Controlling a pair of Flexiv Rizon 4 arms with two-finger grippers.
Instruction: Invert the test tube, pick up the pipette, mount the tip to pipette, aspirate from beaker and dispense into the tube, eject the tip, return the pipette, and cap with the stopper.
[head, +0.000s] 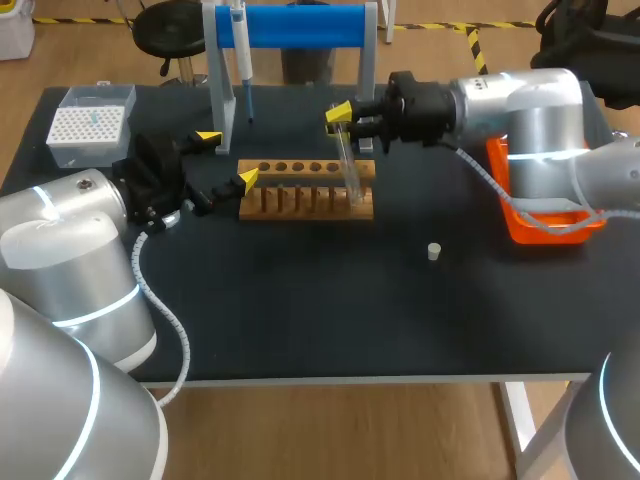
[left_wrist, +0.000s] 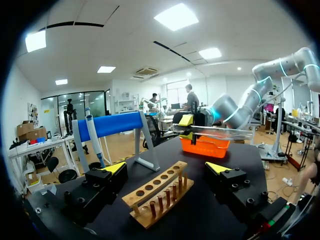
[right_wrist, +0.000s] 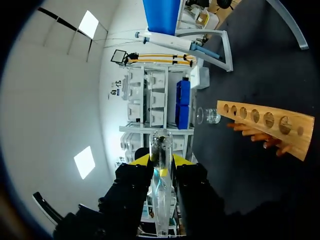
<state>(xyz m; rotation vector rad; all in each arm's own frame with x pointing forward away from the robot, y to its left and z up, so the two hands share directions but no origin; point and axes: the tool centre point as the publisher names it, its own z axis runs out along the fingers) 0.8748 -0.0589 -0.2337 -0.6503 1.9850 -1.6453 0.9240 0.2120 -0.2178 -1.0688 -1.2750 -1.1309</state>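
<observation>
Right gripper (head: 344, 118) clamps the clear test tube (head: 348, 165) near one end, above the wooden rack (head: 305, 200); it is probably light, slippery and fragile.

Clear glass test tube (head: 348, 165) is tilted, clamped in right gripper (head: 343, 120), lower end over the right end of the wooden rack (head: 300, 205). White pipette (head: 241, 50) hangs upright on blue stand (head: 300, 25). Small white stopper (head: 434, 251) lies on the table, right of the rack. White tip box (head: 88, 123) sits at the far-left corner.
</observation>
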